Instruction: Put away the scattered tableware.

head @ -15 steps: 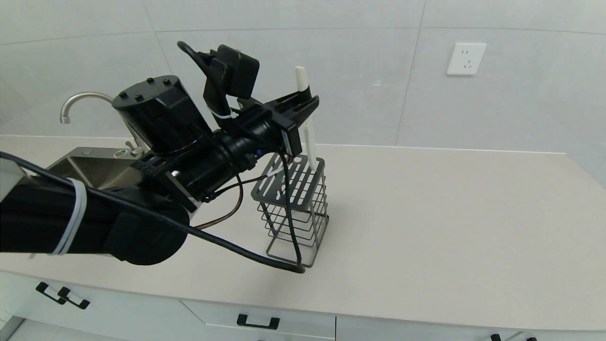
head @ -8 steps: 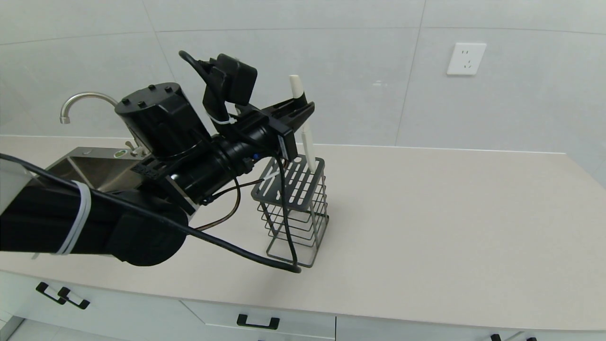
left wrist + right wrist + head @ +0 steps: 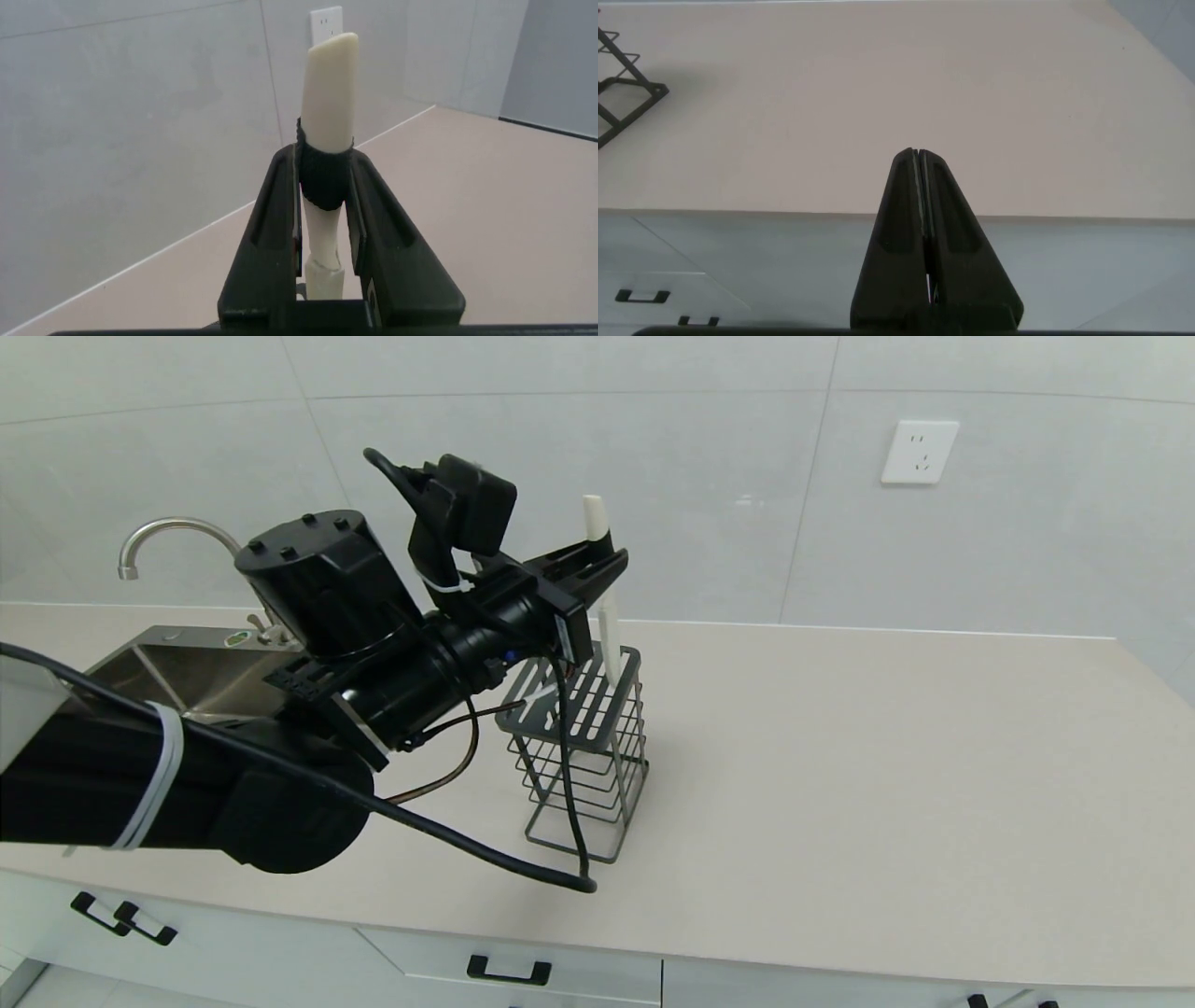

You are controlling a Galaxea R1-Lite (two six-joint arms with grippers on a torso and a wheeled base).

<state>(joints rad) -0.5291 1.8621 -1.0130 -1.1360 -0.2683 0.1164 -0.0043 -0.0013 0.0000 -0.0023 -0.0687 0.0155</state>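
Right gripper [image 3: 918,163], fingers pressed together and empty, above the front edge of the beige countertop [image 3: 887,756]. Black wire cutlery rack [image 3: 579,775] upright on the countertop. Above it, left gripper [image 3: 602,565] clamped on a cream stick-shaped utensil [image 3: 594,513] with a black band, held upright, lower end at the rack's slotted top. Behind: steel sink [image 3: 187,667], white wall socket [image 3: 920,452].

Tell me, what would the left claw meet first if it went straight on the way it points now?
Probably the wall. The left claw, shut on a white utensil, points over the rack toward it; depth is unclear.
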